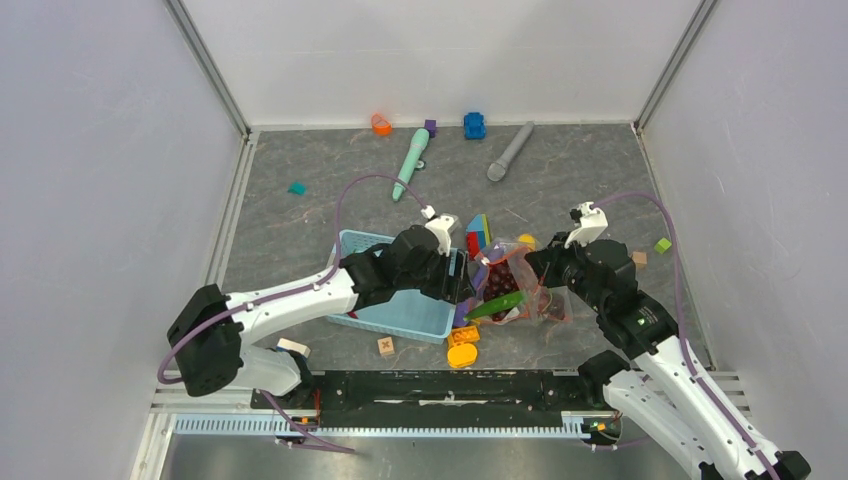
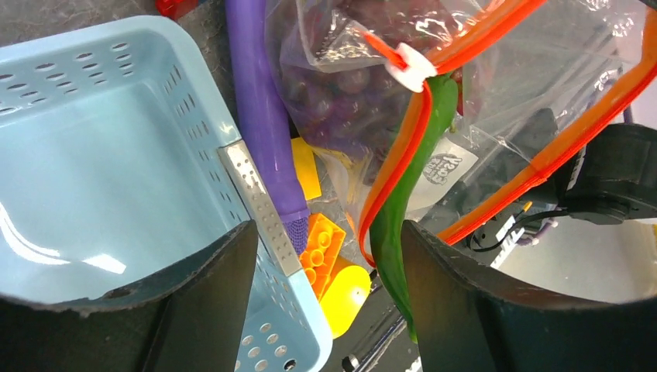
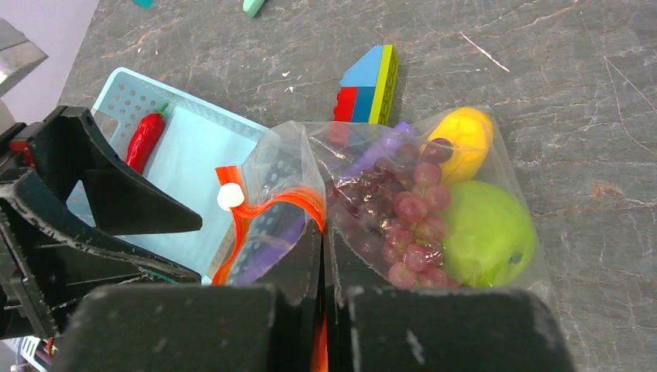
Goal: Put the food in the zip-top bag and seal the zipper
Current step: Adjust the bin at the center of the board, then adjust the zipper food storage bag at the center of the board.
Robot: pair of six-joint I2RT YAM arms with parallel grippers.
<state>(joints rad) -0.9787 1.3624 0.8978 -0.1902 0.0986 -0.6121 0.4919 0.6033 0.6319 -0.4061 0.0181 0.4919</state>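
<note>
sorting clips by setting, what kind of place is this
Likely a robot lab test cell: white walls box in a grey table, with toy blocks and a bag of plastic fruit.

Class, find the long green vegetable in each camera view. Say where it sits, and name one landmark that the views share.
Top external: the green vegetable lies near the centre, poking out of the zip-top bag.
Left wrist: the green vegetable is in the centre, running down to the bottom edge.
Right wrist: it is not visible.
Shared landmark: the light-blue basket.
</note>
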